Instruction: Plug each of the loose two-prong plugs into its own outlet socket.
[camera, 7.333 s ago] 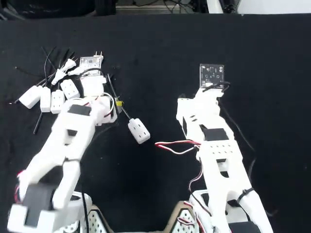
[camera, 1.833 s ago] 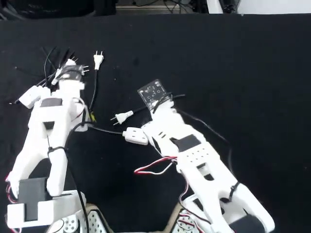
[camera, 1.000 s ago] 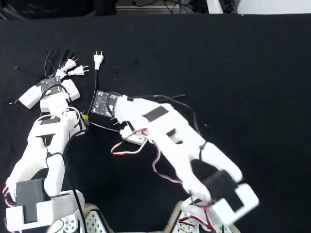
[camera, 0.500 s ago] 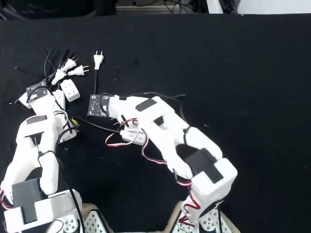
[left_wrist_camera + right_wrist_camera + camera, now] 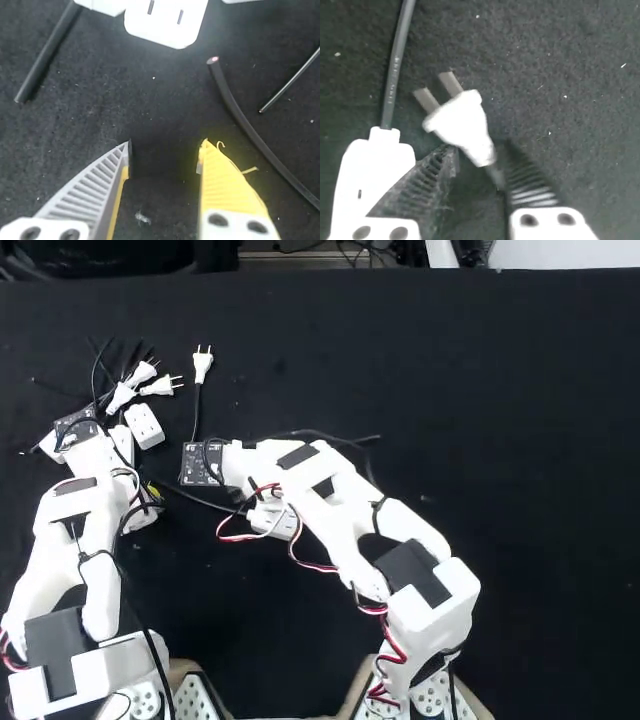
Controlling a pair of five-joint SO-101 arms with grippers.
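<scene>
Between right fingers (image 5: 422,182), plug (image 5: 457,122) cord indistinct.

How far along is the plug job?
Done: nothing visibly plugged in. In hand: a white plug lies between the fingers of the open right gripper, beside a socket. The left gripper hangs open and empty near another socket. Left: every insertion, including three loose plugs at the far left of the table.

The right arm (image 5: 330,490) is swinging from mid-worktop (image 5: 520,390) over to the left, bringing the right claw (image 5: 477,152) astride a two-prong plug (image 5: 462,122) beside a socket block (image 5: 367,170). The left arm (image 5: 78,508) is holding still at the plug cluster (image 5: 140,380).
</scene>
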